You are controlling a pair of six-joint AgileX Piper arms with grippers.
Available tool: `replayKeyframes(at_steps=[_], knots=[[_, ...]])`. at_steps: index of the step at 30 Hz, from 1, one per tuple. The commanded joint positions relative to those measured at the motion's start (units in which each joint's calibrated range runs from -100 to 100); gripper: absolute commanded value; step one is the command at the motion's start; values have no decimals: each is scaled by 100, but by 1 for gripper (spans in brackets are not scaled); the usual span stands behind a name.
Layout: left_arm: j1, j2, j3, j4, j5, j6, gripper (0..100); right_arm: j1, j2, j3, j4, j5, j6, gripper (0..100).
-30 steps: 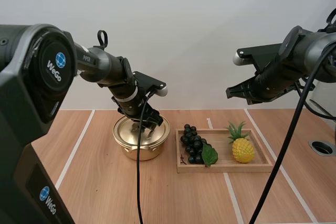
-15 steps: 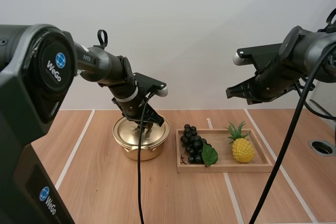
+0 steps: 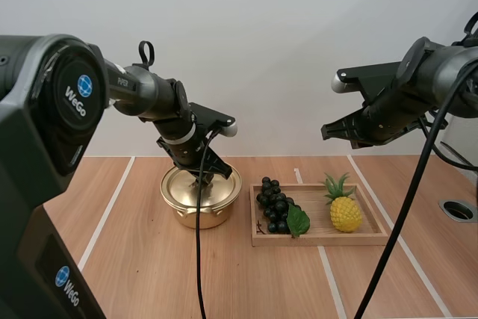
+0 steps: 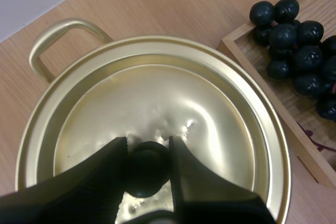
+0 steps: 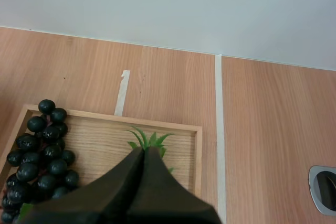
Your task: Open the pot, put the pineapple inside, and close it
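A small toy pineapple (image 3: 345,211) sits at the right end of a shallow wooden tray (image 3: 321,239). Its body is a yellow oval, cross-hatched with a bumpy diamond pattern. It is topped by a tuft of spiky green leaves that points toward the tray's far rim. A bunch of glossy, near-black round grapes (image 3: 274,205) with one flat green leaf fills the tray's left end.

Just left of the tray, near the middle of the pale wood-grain tabletop (image 3: 149,274), stands a round pot (image 3: 199,213) of shiny gold metal with a looped side handle. Its shallow domed lid (image 4: 173,103) is seated on the rim. The left gripper (image 4: 148,145) reaches down onto the lid, its two black fingers pinching the small round black knob (image 4: 147,170) at the centre.

The right gripper (image 3: 329,131) hangs high above the tray's right end, its fingers pressed together into one dark wedge, holding nothing.
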Motion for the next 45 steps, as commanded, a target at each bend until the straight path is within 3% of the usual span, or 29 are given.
replayKeyframes(at_steps=[1, 14, 33, 39, 41, 45], knots=[[-14, 49, -32, 216, 254, 27, 0, -18, -36, -2, 50, -163, -14, 0], [-14, -1004, -702, 139, 591, 10, 0, -18, -36, -2, 192, -209, -6, 0], [-5, -3578, -1773, 205, -529, -66, 0, -18, 545, -2, 133, -135, -26, 0], [-5, -4108, -1852, 684, -451, -56, 0, -18, 714, -2, 221, -116, -26, 74], [-5, -4230, -1852, 816, -419, -56, 0, -18, 776, -2, 275, -100, -26, 84], [-5, -4412, -1852, 952, -456, -56, 0, -18, 1007, -2, 299, -84, -26, 88]])
